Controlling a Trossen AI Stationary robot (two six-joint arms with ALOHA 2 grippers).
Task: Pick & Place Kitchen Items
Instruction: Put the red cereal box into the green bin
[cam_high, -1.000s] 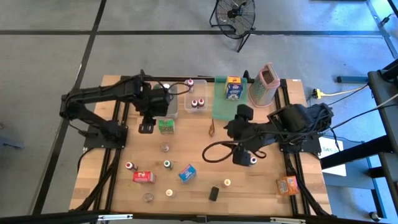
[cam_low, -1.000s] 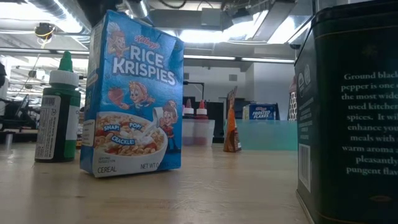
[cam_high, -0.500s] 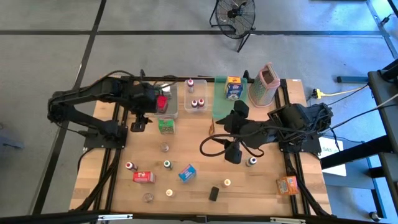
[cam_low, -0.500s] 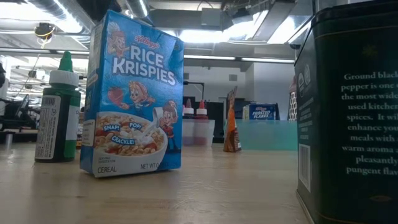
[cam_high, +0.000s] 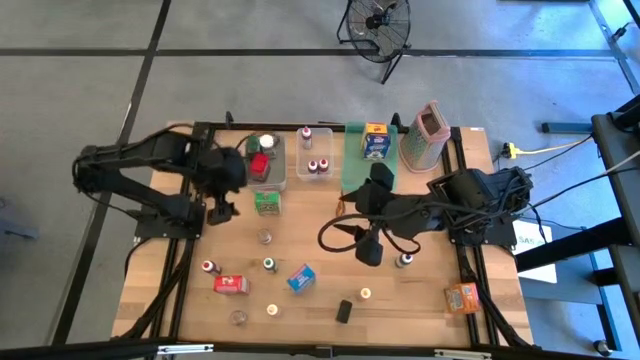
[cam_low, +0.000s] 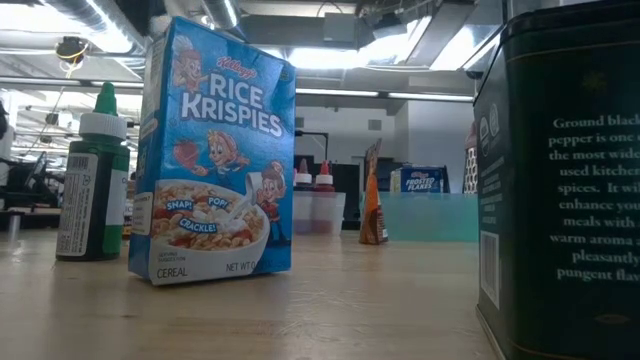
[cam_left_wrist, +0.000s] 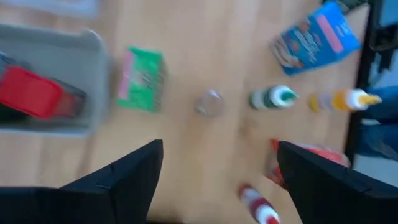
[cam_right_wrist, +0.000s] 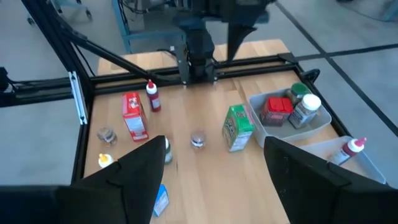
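the left gripper (cam_high: 222, 207) is hanging with fingers spread and empty over bare plank tabletop (cam_high: 310, 230), beside the clear bin (cam_high: 266, 178) where a boxy red carton (cam_high: 260, 165) is lying. the right gripper (cam_high: 368, 252) is hovering mid-table, fingers parted, holding nothing, near a small round jar (cam_high: 404, 260).

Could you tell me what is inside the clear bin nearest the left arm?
The clear bin holds a red box, a white-capped jar and a green-capped jar. Anything beneath them is covered.
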